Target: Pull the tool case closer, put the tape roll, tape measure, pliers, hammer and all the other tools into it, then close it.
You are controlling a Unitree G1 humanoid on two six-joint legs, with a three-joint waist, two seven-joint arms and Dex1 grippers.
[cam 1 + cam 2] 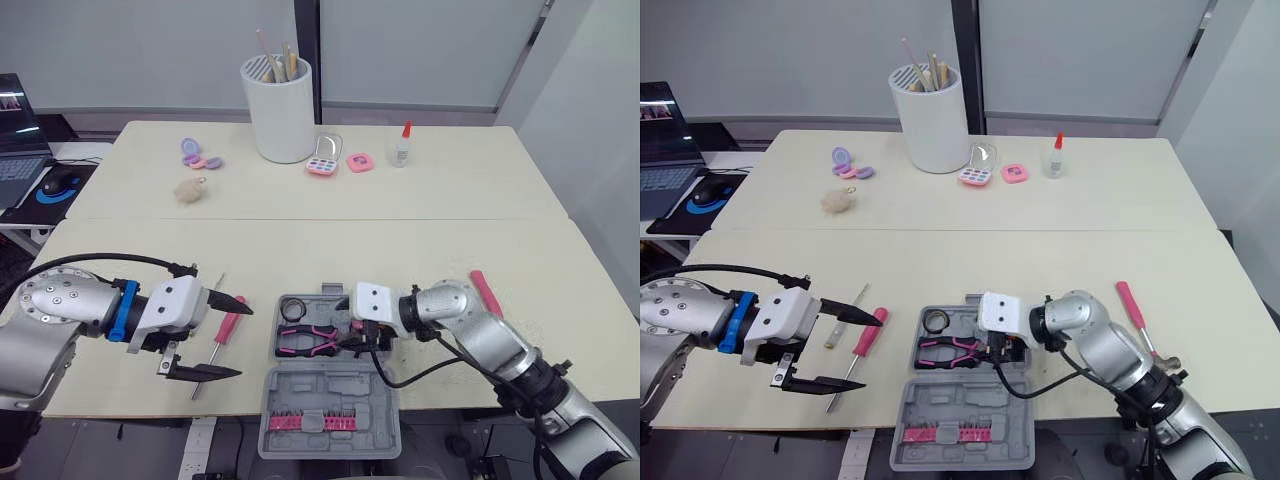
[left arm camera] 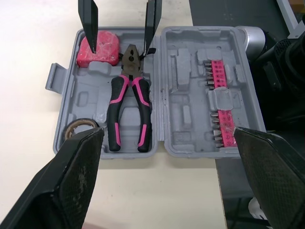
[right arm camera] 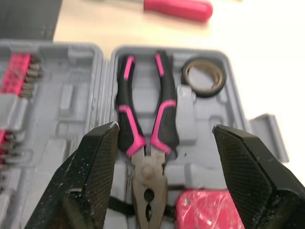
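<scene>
The grey tool case (image 1: 385, 392) lies open at the table's front edge, lid toward me with a pink bit strip (image 1: 310, 422). In its tray lie the pink-handled pliers (image 1: 310, 342), the tape roll (image 1: 293, 308) and the red tape measure (image 2: 98, 47). My right gripper (image 1: 362, 340) hovers open over the tray's right end, its fingers (image 2: 88, 24) above the tape measure and the pliers' head. My left gripper (image 1: 225, 340) is open just left of the case, straddling the pink-handled screwdriver (image 1: 228, 325). The pink-handled hammer (image 1: 1135, 305) lies on the table to the right.
At the back stand a white cup of brushes (image 1: 277, 108), a glue bottle (image 1: 402, 145), a makeup palette (image 1: 323, 165), a pink compact (image 1: 359, 162), purple trinkets (image 1: 197, 155) and a fluffy ball (image 1: 189, 190). A laptop (image 1: 15, 140) and mouse (image 1: 60, 182) sit far left.
</scene>
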